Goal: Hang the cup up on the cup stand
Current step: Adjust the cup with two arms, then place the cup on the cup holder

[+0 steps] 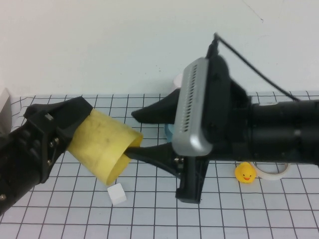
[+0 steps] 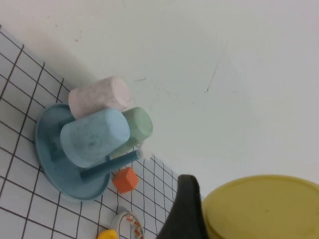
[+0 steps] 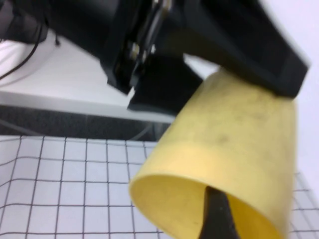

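Note:
The yellow cup (image 1: 107, 144) lies on its side in the air over the grid mat, mouth turned to the right. My left gripper (image 1: 83, 133) is open around its base end; one black finger (image 2: 183, 214) shows beside the cup's bottom (image 2: 264, 209). My right gripper (image 1: 132, 132) stands open at the cup's mouth. Its lower finger (image 3: 215, 219) reaches inside the cup (image 3: 234, 139) and its upper finger sits above the rim. The cup stand (image 2: 55, 159), a round blue tray, carries pink, light blue and pale green cups on its pegs. In the high view my right arm hides most of it.
A small white cube (image 1: 116, 193) lies on the mat below the cup. A yellow rubber duck (image 1: 245, 173) and a white tape roll (image 1: 271, 172) sit at the right. An orange cube (image 2: 124, 180) rests beside the stand. The white wall runs along the back.

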